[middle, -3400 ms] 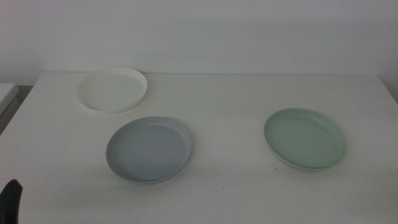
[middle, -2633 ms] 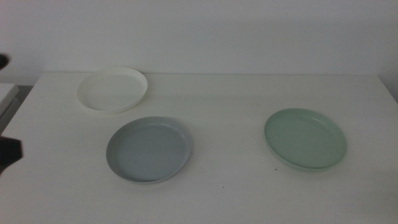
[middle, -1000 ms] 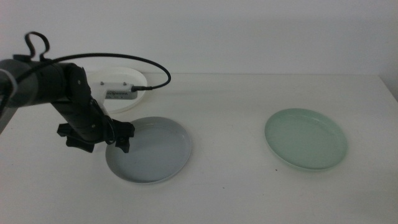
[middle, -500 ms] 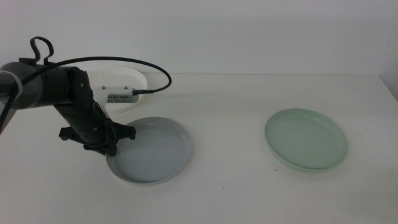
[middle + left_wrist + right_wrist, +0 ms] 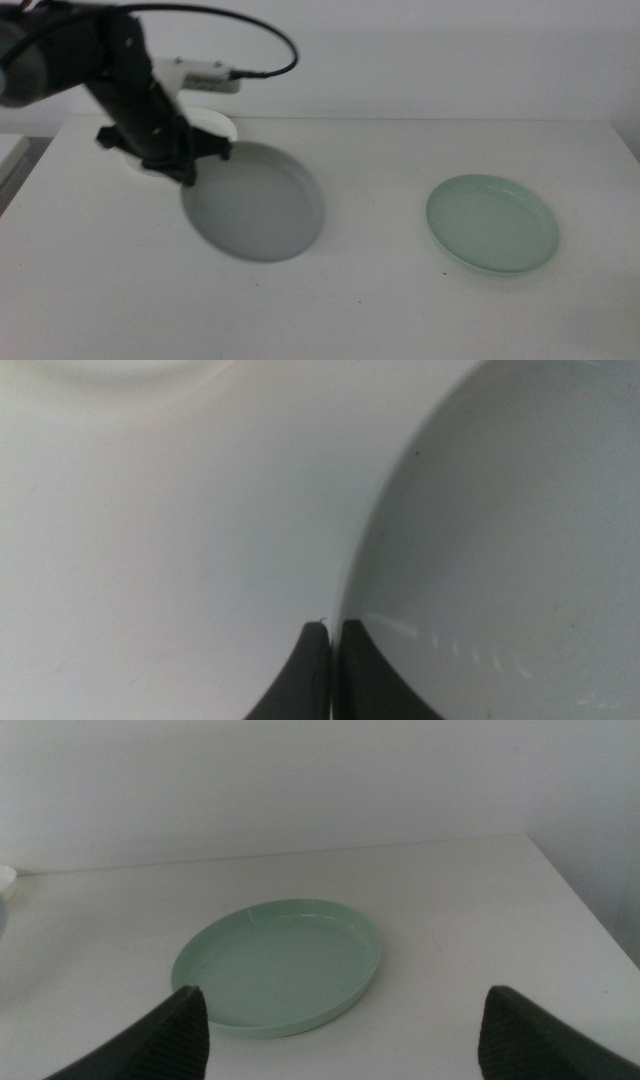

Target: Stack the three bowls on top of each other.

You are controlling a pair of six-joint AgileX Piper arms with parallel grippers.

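the left gripper [image 5: 188,172] pinches the back-left rim of the grey bowl [image 5: 262,203] between closed jaws, and the bowl seems lifted off the table [image 5: 380,300], tilted, though blur makes this unsure. the white bowl [image 5: 222,125] lies just behind the arm. the mint bowl [image 5: 280,965] lies flat, well apart, before the right gripper [image 5: 340,1030], whose jaws stand wide.

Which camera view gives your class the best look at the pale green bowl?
The right wrist view: the green bowl lies close and whole on the table, beyond the right gripper. The middle view shows it whole but smaller; the left wrist view misses it.
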